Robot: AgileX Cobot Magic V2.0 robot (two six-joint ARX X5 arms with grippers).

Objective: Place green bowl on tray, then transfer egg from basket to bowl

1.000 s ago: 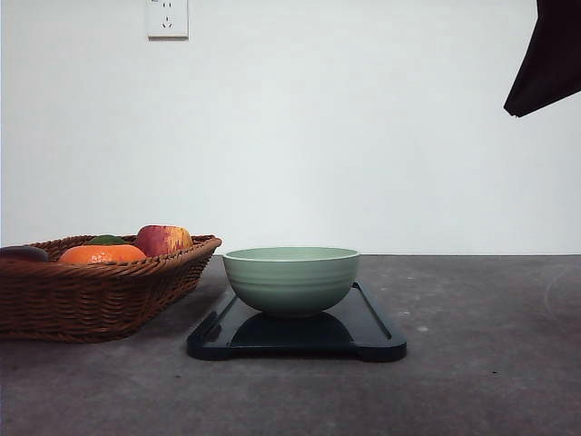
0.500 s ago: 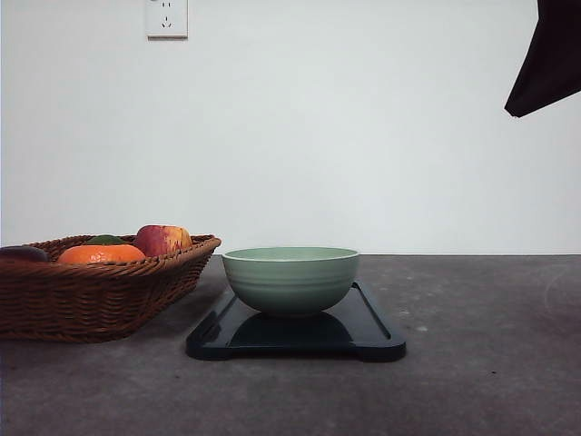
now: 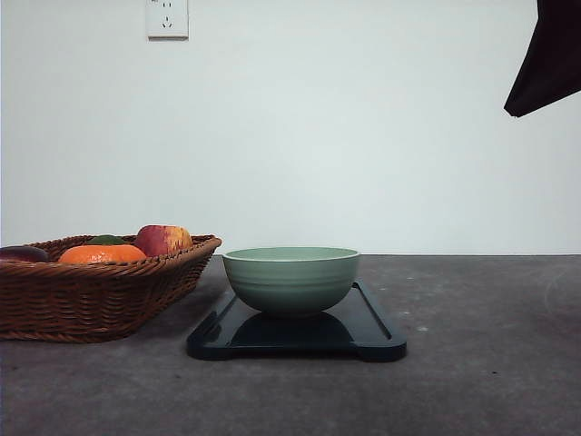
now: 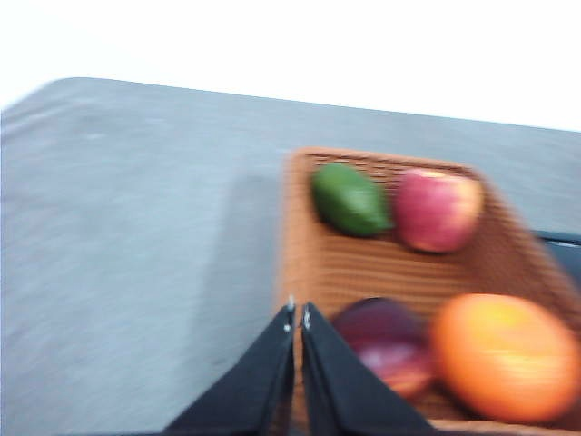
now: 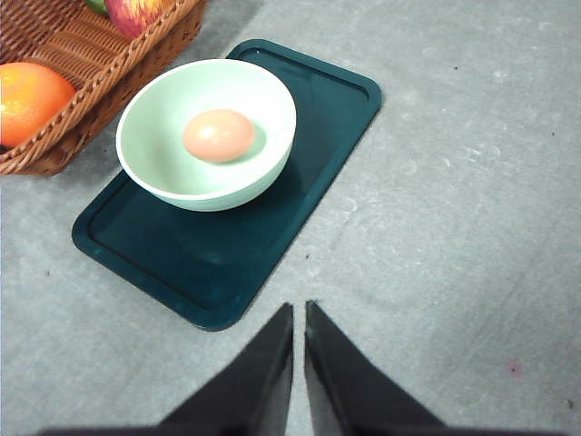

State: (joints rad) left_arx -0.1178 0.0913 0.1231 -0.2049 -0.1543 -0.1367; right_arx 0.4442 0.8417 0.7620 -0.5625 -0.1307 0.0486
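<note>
The green bowl (image 3: 290, 280) stands on the dark tray (image 3: 377, 338) at the table's middle. From the right wrist view the bowl (image 5: 172, 168) holds a tan egg (image 5: 218, 134) and rests on the tray (image 5: 218, 263). The wicker basket (image 3: 91, 300) sits left of the tray, with fruit inside. My right gripper (image 5: 299, 311) is shut and hangs above the bare table beside the tray. My left gripper (image 4: 297, 313) is shut over the basket's (image 4: 363, 272) edge, holding nothing.
The basket holds an orange (image 4: 504, 354), a red apple (image 4: 438, 209), a green fruit (image 4: 349, 200) and a dark purple fruit (image 4: 386, 341). A dark object (image 3: 545, 59) hangs at the upper right of the front view. A wall socket (image 3: 167, 18) is on the back wall.
</note>
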